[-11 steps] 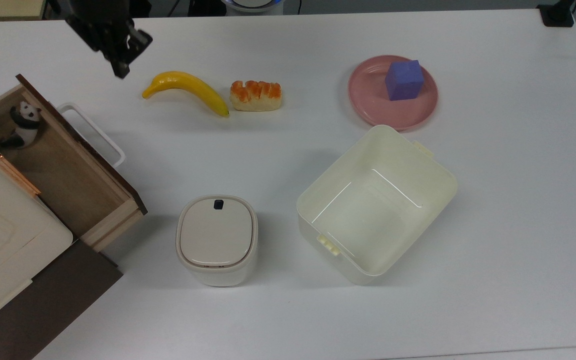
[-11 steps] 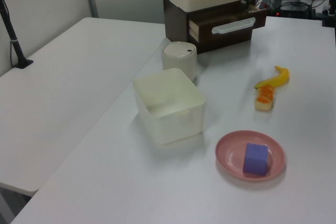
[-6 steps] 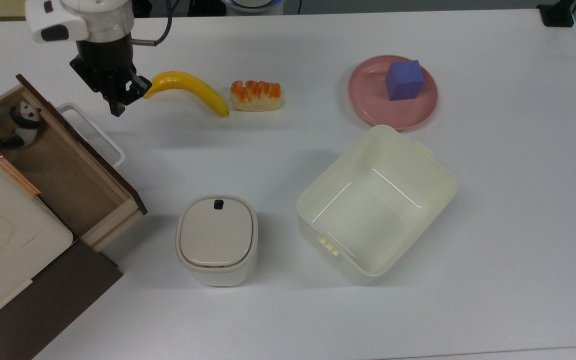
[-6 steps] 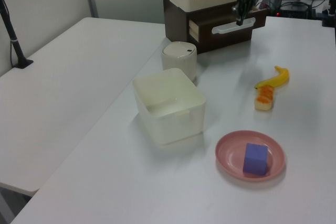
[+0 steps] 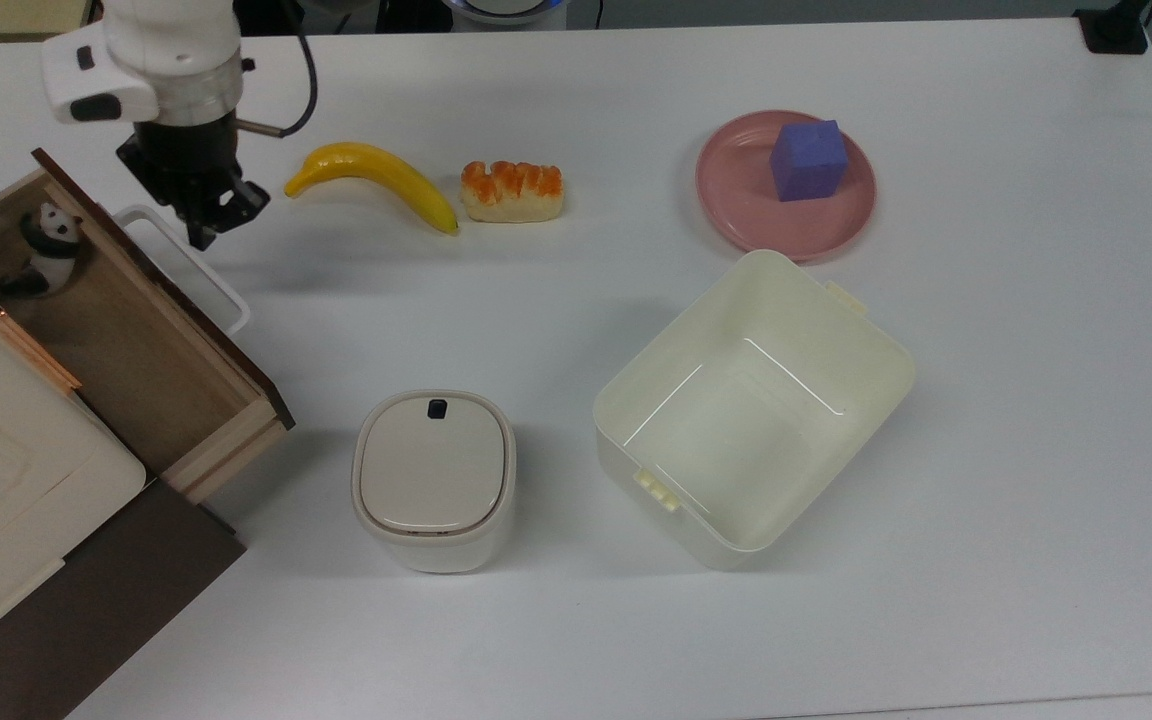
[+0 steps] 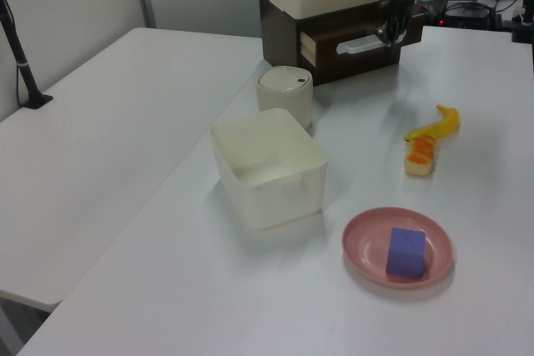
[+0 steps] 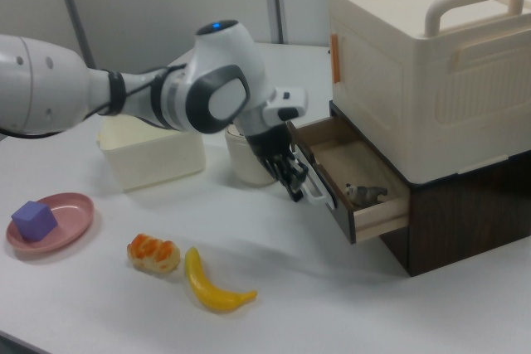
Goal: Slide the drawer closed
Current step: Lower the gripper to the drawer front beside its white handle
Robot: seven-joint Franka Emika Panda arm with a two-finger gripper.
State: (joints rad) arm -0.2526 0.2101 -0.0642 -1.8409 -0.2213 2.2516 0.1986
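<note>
Step in hand: bringing the gripper (image 5: 204, 238) against the front of the light wooden box drawer with the dark brown front panel (image 5: 126, 330) so we can push it home. We judge the push has not begun; the drawer stands well out of its dark brown cabinet (image 7: 465, 205).

Location of the drawer: at the top view's left edge, under the cream plastic box with loop handles (image 7: 431, 64); a small black-and-white panda figure (image 5: 44, 250) lies inside.

How to do it well, in our judgement:
- press on the dark front panel or squarely on the white rectangular loop handle (image 5: 191, 268), near its middle, not at one end
- push along the drawer's own slanted line, as the top view shows it, so it does not bind
- keep the push low and level, and slow near the end

Arm pose: white Franka arm reaching in from the top view's upper left, wrist turned down, black fingers pointing at the table. The tip sits just beside the upper end of the white handle in the top view; in the right view it appears at the handle, and we cannot tell whether it touches.

End effector: fingers drawn close together, nothing held between them

Nearby, well apart from the push line: yellow banana (image 5: 373, 178), orange-topped bread piece (image 5: 512, 190), small lidded cream bin (image 5: 433, 478)
</note>
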